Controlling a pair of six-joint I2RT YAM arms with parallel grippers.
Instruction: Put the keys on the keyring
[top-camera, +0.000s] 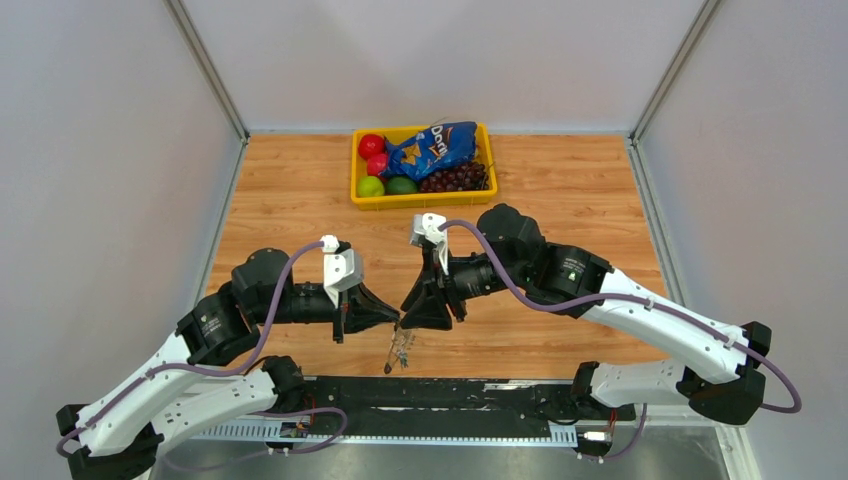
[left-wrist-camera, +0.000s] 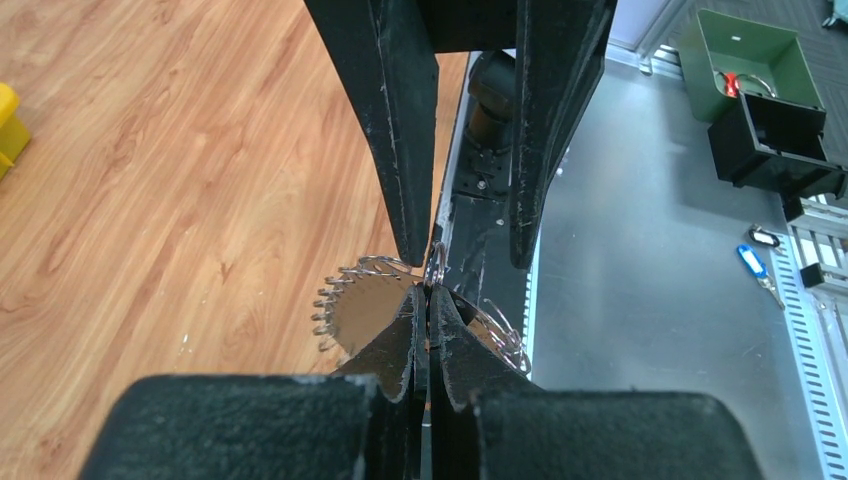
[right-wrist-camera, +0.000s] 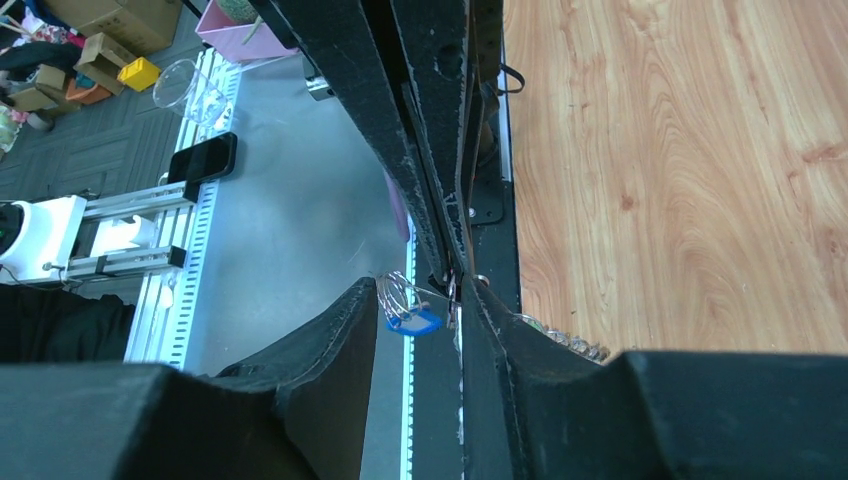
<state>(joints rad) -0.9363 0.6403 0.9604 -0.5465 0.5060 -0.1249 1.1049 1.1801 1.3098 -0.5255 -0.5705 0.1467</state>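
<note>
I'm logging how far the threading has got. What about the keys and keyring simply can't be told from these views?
1. Top view: the keys are too small to count.
2. Left wrist: the left gripper, shut, hides part of what it pinches.
3. Right wrist: the right gripper covers part of the keyring; whether it grips it, or any key is threaded, is unclear.

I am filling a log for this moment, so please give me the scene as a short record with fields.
left gripper: shut, pinching the keyring
right gripper: jaws apart, nothing seen clamped
keyring: at the gripper tips, near the table's front edge
keys: cannot tell them from the ring
far side: yellow bin with fruit and a chip bag
</note>
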